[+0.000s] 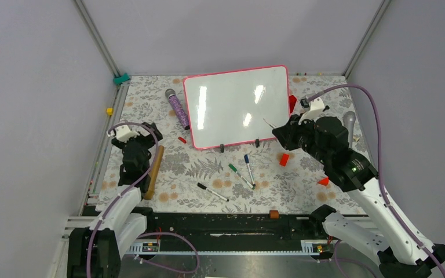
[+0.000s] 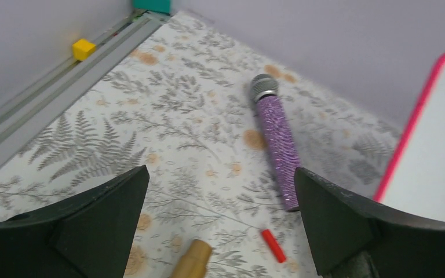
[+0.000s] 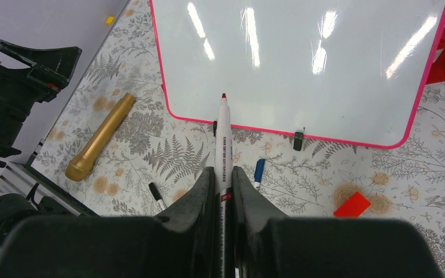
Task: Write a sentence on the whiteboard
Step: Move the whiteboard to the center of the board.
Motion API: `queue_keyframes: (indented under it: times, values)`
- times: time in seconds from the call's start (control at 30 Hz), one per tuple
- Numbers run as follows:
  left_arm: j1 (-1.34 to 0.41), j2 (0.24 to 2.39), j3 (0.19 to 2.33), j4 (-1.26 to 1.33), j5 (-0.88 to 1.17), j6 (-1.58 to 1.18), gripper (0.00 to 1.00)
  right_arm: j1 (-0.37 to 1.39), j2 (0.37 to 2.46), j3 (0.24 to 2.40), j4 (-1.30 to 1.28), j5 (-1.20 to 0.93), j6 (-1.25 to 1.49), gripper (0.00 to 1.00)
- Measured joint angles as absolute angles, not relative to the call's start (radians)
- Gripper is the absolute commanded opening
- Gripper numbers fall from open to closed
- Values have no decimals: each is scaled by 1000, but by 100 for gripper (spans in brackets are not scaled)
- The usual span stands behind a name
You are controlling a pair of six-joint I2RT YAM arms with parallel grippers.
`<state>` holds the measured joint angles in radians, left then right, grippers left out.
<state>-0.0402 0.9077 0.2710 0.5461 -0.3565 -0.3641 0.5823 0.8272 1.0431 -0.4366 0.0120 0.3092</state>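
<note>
Whiteboard (image 1: 237, 107): blank, lying just ahead of right tool (image 3: 223, 171), clamped on red marker (image 3: 224, 124), tip boardward; left tool (image 2: 221, 172) spread wide, farther.

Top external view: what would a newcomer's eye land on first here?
The blank, pink-framed whiteboard lies at the far middle of the table, glossy with light reflections. Next comes the right gripper, shut on an uncapped red marker whose tip points at the board's near edge. A glittery purple microphone lies just left of the board.

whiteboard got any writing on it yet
No, the whiteboard is bare white, with only light glare on its surface.
</note>
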Motion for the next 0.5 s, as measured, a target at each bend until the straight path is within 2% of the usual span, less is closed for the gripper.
queue_keyframes:
  times: [0.2,0.3,0.5]
  values:
    - [-72,870,268,485,-421,-568,98,582,811,1037,-437,19,307,0]
    - [-70,889,255,448,-444,-641,92,582,810,1033,-438,19,306,0]
    - [-130,981,292,431,-283,-594,96,582,813,1032,-439,18,306,0]
